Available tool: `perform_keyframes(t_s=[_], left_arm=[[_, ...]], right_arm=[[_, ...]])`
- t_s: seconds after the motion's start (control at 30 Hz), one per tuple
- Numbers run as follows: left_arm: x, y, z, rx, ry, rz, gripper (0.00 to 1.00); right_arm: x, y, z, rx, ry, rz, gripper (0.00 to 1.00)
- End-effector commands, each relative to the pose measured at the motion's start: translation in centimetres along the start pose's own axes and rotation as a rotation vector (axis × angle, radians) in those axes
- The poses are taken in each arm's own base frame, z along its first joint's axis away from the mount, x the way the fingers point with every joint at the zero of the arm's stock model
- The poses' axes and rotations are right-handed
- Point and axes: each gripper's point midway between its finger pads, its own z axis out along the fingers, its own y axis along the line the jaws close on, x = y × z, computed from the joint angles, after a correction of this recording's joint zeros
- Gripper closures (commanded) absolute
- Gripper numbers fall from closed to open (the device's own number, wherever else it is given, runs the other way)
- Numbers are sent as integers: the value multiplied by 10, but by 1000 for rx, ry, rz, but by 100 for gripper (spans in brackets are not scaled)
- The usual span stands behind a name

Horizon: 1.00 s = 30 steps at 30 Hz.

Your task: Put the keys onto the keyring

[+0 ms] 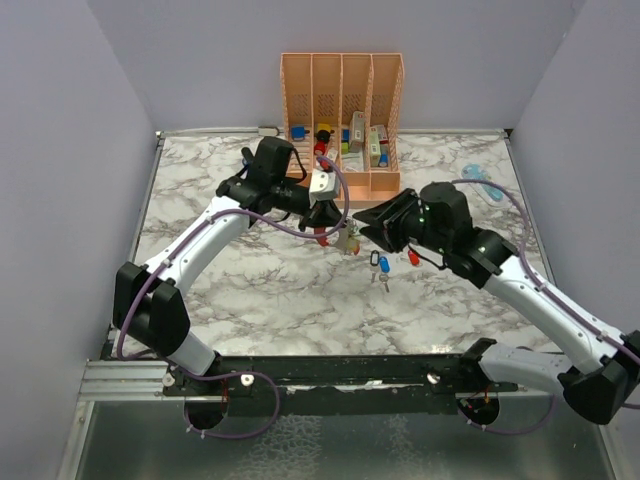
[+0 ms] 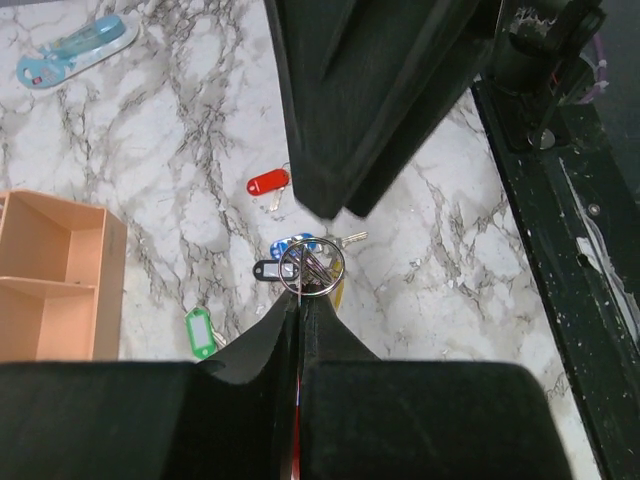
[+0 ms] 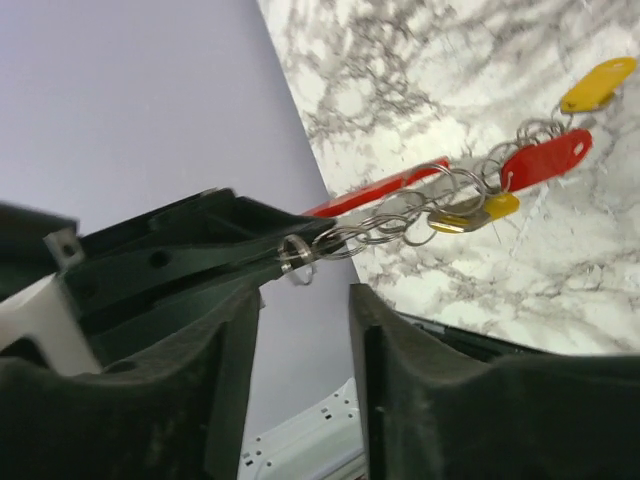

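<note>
My left gripper (image 1: 322, 216) is shut on the keyring: a red strap (image 3: 380, 190) runs between its jaws, and a metal ring (image 2: 312, 268) sticks out past its tips (image 2: 300, 302). In the right wrist view a chain of rings (image 3: 420, 215) carries a yellow-headed key (image 3: 470, 212). A red key (image 3: 545, 160) and a yellow tag (image 3: 598, 83) show beyond it; I cannot tell whether they are attached. My right gripper (image 3: 305, 295) is open and empty, just below the small end ring (image 3: 298, 255). Red (image 2: 267, 184), black-and-blue (image 2: 272, 268) and green (image 2: 200, 330) keys lie on the table.
The peach slotted organizer (image 1: 342, 62) stands at the back centre, and its corner shows in the left wrist view (image 2: 60, 215). A long blue pen-like tool (image 1: 483, 183) lies at the back right. Grey walls close in the left, right and back sides.
</note>
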Motion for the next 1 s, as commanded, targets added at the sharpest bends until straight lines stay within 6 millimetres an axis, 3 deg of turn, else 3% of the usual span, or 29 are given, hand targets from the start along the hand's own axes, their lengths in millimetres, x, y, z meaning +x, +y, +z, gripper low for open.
perform_keyframes(t_s=[0.0,0.2,0.4,0.57,0.67,0.83,0.97], left_arm=[[-16,-16,-1,90,-55,9,100],[-10,-28,-2,133,-46,-28,100],[10,-24,-3,79,25,-13,100],[26,-27,-2,84,49,-40,100],[27,-36,-1,128,33,-36,100],[24,-46,1,189,-4,-61,100],[29,-45,2,180,7,-83,100]], right_arm=[[-24,18,-37,-88,-156,-220,53],[-38,25,-62,-102,-241,-507,42],[-37,4,-63,-78,-218,-764,39],[-39,-23,-56,10,-187,-822,37],[-34,-29,-54,15,-141,-873,37],[-33,-40,-51,44,-111,-925,46],[-36,-62,-44,131,-83,-950,48]])
